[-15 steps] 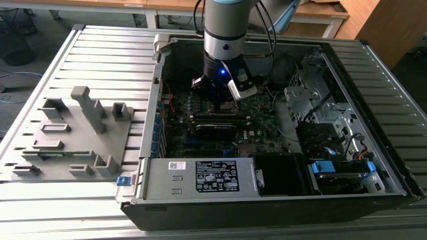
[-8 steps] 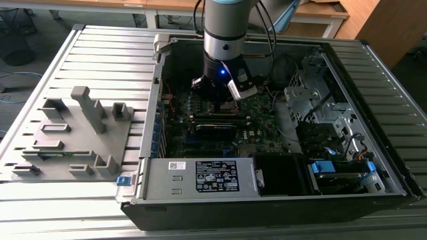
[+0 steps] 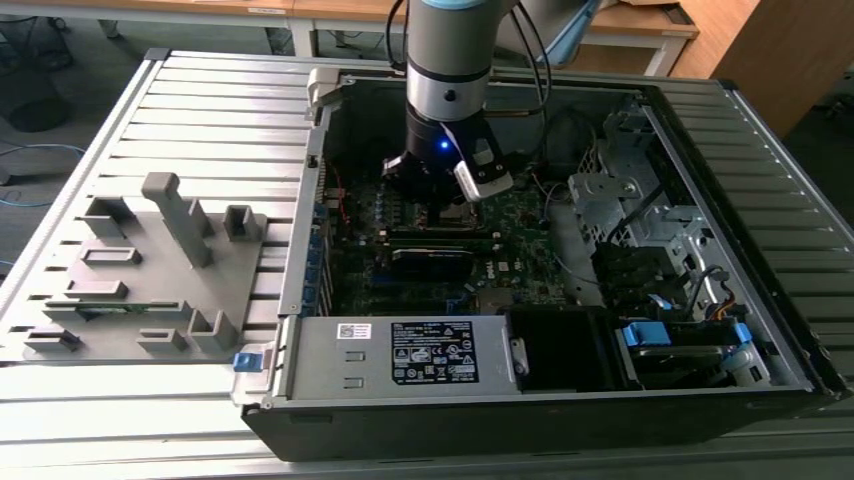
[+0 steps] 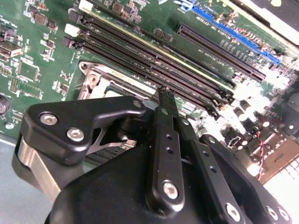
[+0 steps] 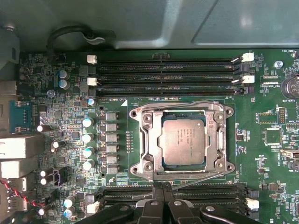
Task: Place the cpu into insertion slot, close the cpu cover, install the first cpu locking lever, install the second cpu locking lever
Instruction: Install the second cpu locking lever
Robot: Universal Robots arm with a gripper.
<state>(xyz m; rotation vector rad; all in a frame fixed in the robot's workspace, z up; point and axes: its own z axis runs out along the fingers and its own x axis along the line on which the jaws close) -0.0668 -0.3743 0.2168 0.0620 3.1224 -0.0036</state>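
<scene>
The cpu (image 5: 181,142) lay seated in the slot (image 5: 145,140), flat and square within its rim, so the first step appeared complete. The cover (image 5: 219,135) seemed to lie down around the chip, its window framing the metal top; this was judged closed, though how firmly it sat could not be told. A thin lever (image 5: 198,179) ran along the socket's 6 o'clock edge in the first wrist view, slanting slightly; whether it was hooked under its catch was not clear. A second lever could not be made out with confidence, so both locking steps were treated as unconfirmed.

The gripper (image 5: 162,185) stood just beyond the socket's 6 o'clock edge, over the memory slots (image 5: 168,74), its fingers (image 4: 167,100) pressed together with nothing between them. In the exterior view the arm (image 3: 447,60) reached down into the open case (image 3: 747,110), the gripper (image 3: 447,205) low over the board (image 3: 521,225). A grey fixture (image 3: 160,270) sat outside the case at 9 o'clock.
</scene>
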